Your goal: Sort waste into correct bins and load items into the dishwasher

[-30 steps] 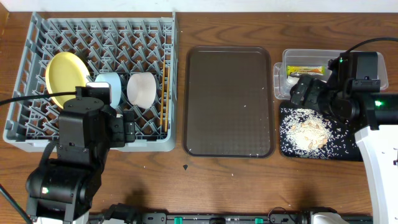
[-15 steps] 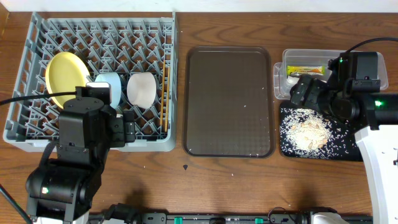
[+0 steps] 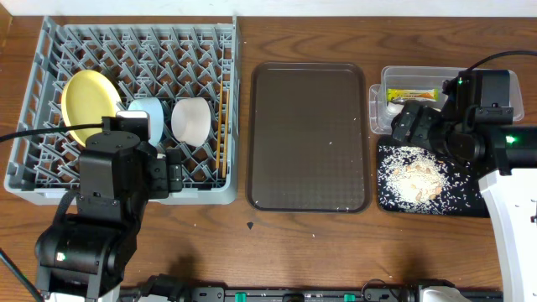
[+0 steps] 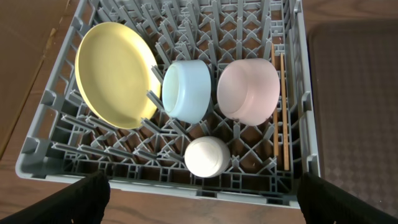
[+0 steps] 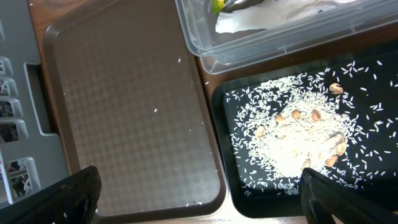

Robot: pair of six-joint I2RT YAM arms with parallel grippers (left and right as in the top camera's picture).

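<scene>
The grey dishwasher rack (image 3: 23, 126) holds the yellow plate (image 4: 115, 74), the light blue bowl (image 4: 186, 90), the pink bowl (image 4: 249, 90) and the chopsticks (image 4: 280, 112) along its right side. My left gripper (image 4: 202, 208) hangs open over the rack's front edge with nothing in it. The clear bin (image 3: 419, 74) contains the green-and-yellow wrapper (image 3: 411, 94) and a white scrap (image 5: 261, 18). Rice crumbs (image 5: 298, 140) lie piled in the black bin (image 3: 457, 197). My right gripper (image 5: 205, 202) is open and holds nothing, above the gap between the brown tray and the black bin.
The dark brown serving tray (image 3: 309, 138) lies between rack and bins with a few stray rice grains on it. A small white round cup (image 4: 207, 157) sits in the rack's front row. The two arm bases stand at the table's front corners.
</scene>
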